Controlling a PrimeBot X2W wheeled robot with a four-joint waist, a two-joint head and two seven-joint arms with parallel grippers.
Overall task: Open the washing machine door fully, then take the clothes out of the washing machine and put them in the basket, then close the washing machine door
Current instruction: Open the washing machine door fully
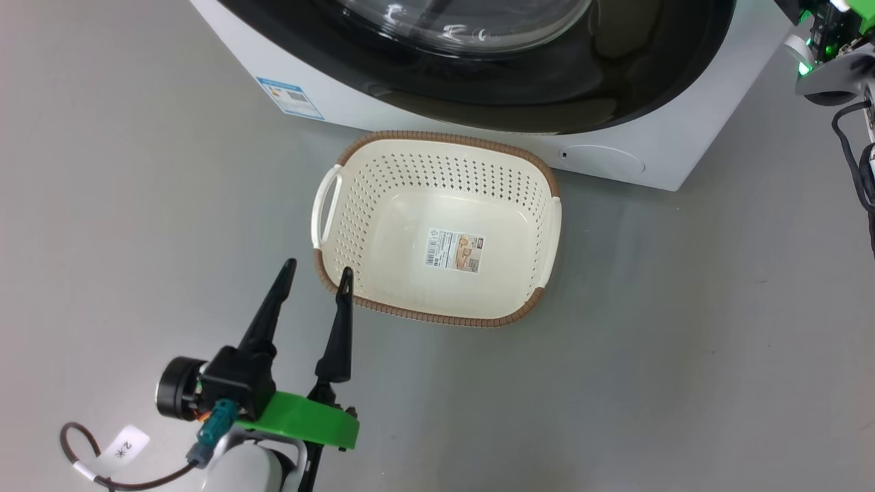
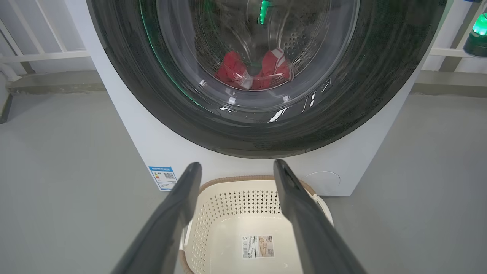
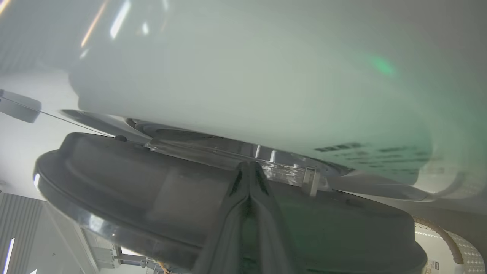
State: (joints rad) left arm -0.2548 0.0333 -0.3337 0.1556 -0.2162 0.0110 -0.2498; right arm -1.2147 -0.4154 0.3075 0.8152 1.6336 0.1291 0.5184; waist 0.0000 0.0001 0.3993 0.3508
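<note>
The left jaws are two long, black, tapering fingers on a black block. Behind them sit a bright green collar and a pale forearm. A teal plug joins a dark cable carrying a white tag, perhaps marked 2. The right arm's grey housing shows green light, with black cables below it.

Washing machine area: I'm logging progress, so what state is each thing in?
washing machine door: barely ajar, not fully open
clothes: inside the washing machine
basket: upright, empty
left gripper: open, empty
right gripper: shut, tips at the door's edge
</note>
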